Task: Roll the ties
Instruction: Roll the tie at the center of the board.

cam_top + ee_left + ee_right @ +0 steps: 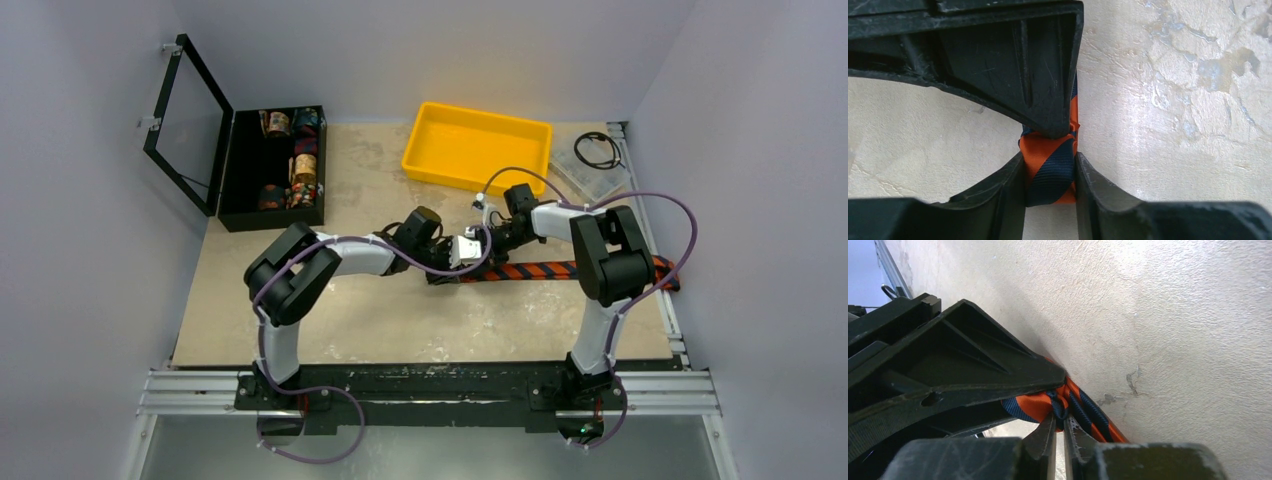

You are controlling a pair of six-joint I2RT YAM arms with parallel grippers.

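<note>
At the middle of the surface point(400, 320), both tools are meeting nose to nose over one end of the tie point(560, 269). The left tool point(1049, 159) is clamping a folded bit of that tie, its fingers point(1008, 200) pressing against either side, and cloth is filling the narrow gap between them. The right tool point(1060, 416) is sitting directly opposite, pinched almost fully together, with a sliver of navy fabric caught between its fingers point(1043, 440).

The tie is showing bold diagonal stripes of orange and dark navy. It is bunching up where the tools are gripping it. The rest is lying flat in a straight band, running off to the right across the surface toward its edge.

Each tool is blocking the other's wrist camera, so I cannot tell how many turns the fold has. From above, the right arm is covering part of the band.
</note>
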